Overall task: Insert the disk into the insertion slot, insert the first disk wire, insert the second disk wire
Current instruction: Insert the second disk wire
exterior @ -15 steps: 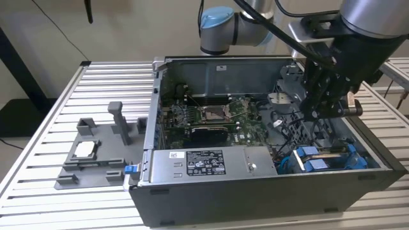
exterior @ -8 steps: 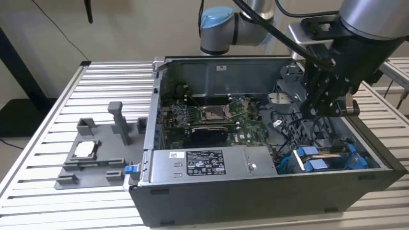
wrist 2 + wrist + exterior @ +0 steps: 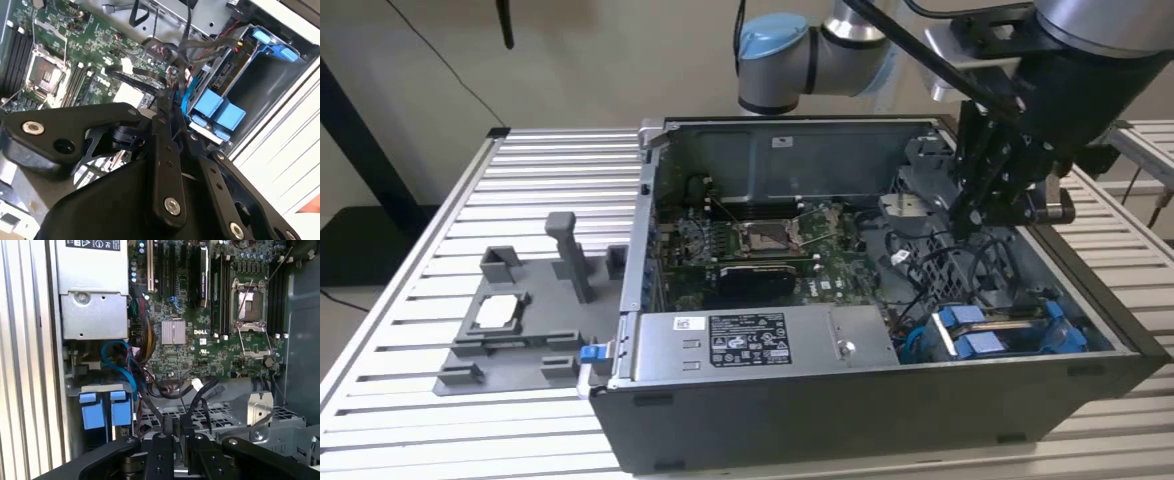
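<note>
1. Blue plastic marks the work area: the disk (image 3: pixel 1001 330), framed by its blue carrier, sits inside the insertion slot (image 3: pixel 1047 345), the grey metal cage at the corner of the computer case (image 3: pixel 881 400) nearest the camera on the exterior view's right.
2. Disk seating: judged from the exterior view, the carrier lies within the cage and its 2 blue tabs (image 3: pixel 102 410) face the case interior. Step 1 of the task appears complete.
3. Gripper position: the gripper (image 3: pixel 974 215) hangs inside the case, above the tangle of black cables (image 3: pixel 927 270) between the green motherboard (image 3: pixel 767 245) and the slot.
4. Gripper state: in both wrist views the fingers (image 3: pixel 186 427) stand nearly closed, side by side, with a thin black wire (image 3: pixel 197 400) running up into them. They appear to pinch this wire; the contact point itself is partly hidden by the finger links.
5. Governing relation: from the gripper, the disk lies toward the near wall of the case and lower. In the second wrist view the disk's connector edge (image 3: pixel 212 85) sits just beyond the fingertips, near but apart.
6. Axis: the disk's long axis runs roughly parallel to the near wall of the case, so the connector edge faces the cable bundle.
7. Reference item: the grey power-supply box (image 3: pixel 747 340) lies along the same wall, beside the slot.
</note>
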